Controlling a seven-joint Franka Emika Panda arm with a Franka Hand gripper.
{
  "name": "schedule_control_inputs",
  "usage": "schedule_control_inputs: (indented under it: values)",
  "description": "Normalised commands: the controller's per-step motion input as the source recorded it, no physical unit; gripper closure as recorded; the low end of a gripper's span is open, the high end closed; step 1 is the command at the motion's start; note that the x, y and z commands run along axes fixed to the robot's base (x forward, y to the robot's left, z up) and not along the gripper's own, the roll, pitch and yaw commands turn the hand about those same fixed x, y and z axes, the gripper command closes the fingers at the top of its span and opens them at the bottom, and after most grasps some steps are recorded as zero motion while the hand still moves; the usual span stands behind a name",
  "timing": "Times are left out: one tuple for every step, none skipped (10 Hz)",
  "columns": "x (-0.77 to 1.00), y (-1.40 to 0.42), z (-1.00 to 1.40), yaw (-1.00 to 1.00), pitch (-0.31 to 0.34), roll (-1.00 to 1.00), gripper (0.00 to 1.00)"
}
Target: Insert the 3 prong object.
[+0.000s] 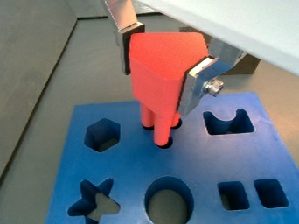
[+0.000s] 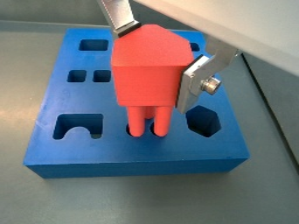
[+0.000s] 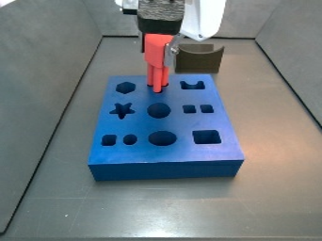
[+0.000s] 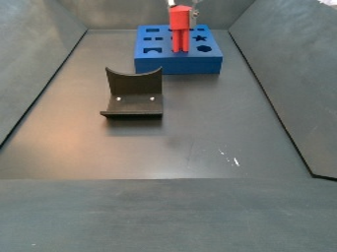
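Note:
The 3 prong object (image 1: 162, 66) is bright red, upright, with a blocky body and thin prongs below. My gripper (image 1: 162, 61) is shut on its body, silver fingers (image 1: 197, 77) on either side. The prong tips stand in a hole of the blue block (image 1: 117, 166). Both wrist views show it, the prongs entering the block's top (image 2: 149, 122). In a side view the object (image 3: 157, 58) stands over the block's far middle (image 3: 164, 160), under the gripper (image 3: 158, 38). In a side view it is small and far away (image 4: 179, 19).
The blue block has several shaped holes: hexagon (image 1: 103, 133), star (image 1: 96, 199), oval (image 1: 167, 201), arch (image 1: 229, 122). A dark grey curved block (image 3: 199, 55) stands behind the blue block; it also shows in a side view (image 4: 132, 94). Grey bin walls surround the floor.

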Motion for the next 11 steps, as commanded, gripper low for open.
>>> schedule_control_inputs:
  values:
    - [0.06, 0.00, -0.41, 0.20, -0.060, -0.19, 1.00]
    - [0.06, 0.00, -0.39, 0.22, -0.044, -0.19, 1.00]
    - [0.01, 0.00, -0.41, 0.24, -0.066, -0.16, 1.00]
    - [0.04, 0.00, -0.46, 0.09, -0.066, -0.09, 1.00]
    - [0.10, 0.00, -0.43, -0.01, -0.040, -0.01, 1.00]
    - [0.09, 0.00, -0.35, -0.18, -0.011, 0.00, 1.00]
    - [0.04, -0.06, -0.37, -0.23, -0.037, 0.00, 1.00]
    - [0.00, -0.08, -0.40, -0.23, -0.064, 0.03, 1.00]
    - [0.00, -0.02, -0.46, -0.24, -0.001, 0.15, 1.00]
    - [0.00, 0.03, -0.06, -0.02, -0.040, -0.04, 1.00]
    - [0.00, 0.00, 0.00, 0.00, 0.000, 0.00, 1.00]
